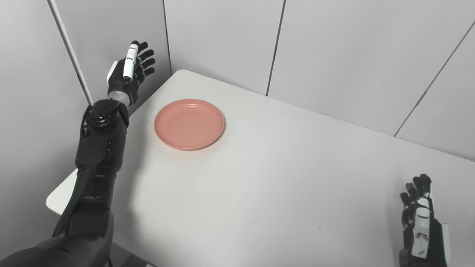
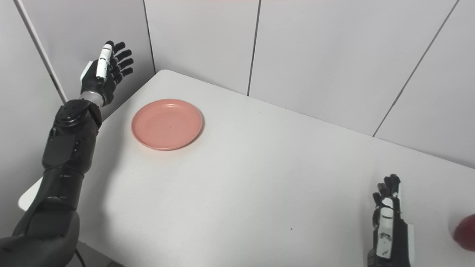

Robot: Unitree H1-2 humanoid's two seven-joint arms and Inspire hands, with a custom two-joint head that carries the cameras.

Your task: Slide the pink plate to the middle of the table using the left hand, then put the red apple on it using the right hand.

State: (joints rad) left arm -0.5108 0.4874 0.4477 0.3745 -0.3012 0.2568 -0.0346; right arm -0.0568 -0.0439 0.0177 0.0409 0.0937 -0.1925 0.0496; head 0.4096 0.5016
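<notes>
The pink plate (image 1: 189, 123) lies flat and empty on the white table (image 1: 267, 178), toward its far left corner. My left hand (image 1: 130, 70) is raised above the table's left edge, to the left of the plate and apart from it, fingers spread and holding nothing. My right hand (image 2: 389, 222) rests low at the near right of the table, fingers apart and empty. The red apple (image 2: 465, 231) shows only in the right eye view, cut off by the picture's right edge, a short way right of my right hand.
Grey panel walls (image 1: 334, 55) close in behind the table and along its left side, meeting in a corner just behind my left hand. The table's left edge (image 1: 55, 196) runs under my left forearm.
</notes>
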